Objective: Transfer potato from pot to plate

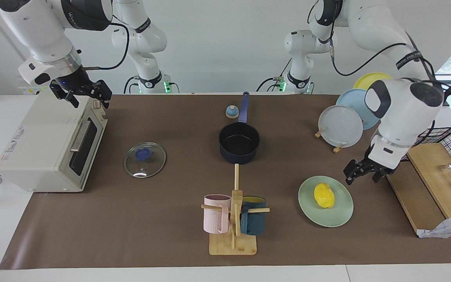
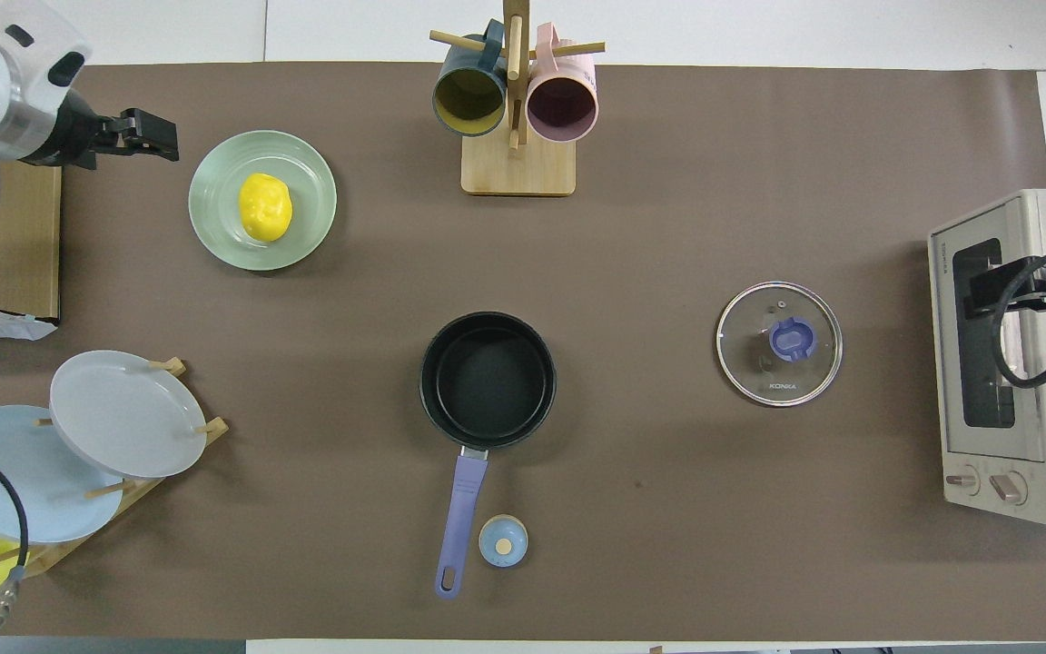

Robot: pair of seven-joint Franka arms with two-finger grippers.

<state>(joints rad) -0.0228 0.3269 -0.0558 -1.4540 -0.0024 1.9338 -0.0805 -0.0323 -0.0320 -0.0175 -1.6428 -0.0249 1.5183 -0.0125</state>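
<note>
The yellow potato (image 1: 324, 195) (image 2: 265, 206) lies in the middle of the mint-green plate (image 1: 341, 213) (image 2: 214, 222). The navy pot (image 1: 239, 143) (image 2: 488, 380) stands empty mid-table, its long blue handle pointing toward the robots. My left gripper (image 1: 363, 175) (image 2: 149, 136) is open and empty, in the air just beside the plate, toward the left arm's end of the table. My right gripper (image 1: 86, 95) (image 2: 986, 289) is open and empty and waits over the toaster oven.
A glass lid (image 1: 145, 159) (image 2: 778, 342) lies between the pot and the toaster oven (image 1: 41, 149) (image 2: 1031, 363). A mug rack (image 1: 233, 219) (image 2: 517, 100) stands farther from the robots than the pot. A plate rack (image 1: 341, 125) (image 2: 114, 413), a small blue bell (image 1: 231, 112) and a wooden board (image 1: 425, 184) are also there.
</note>
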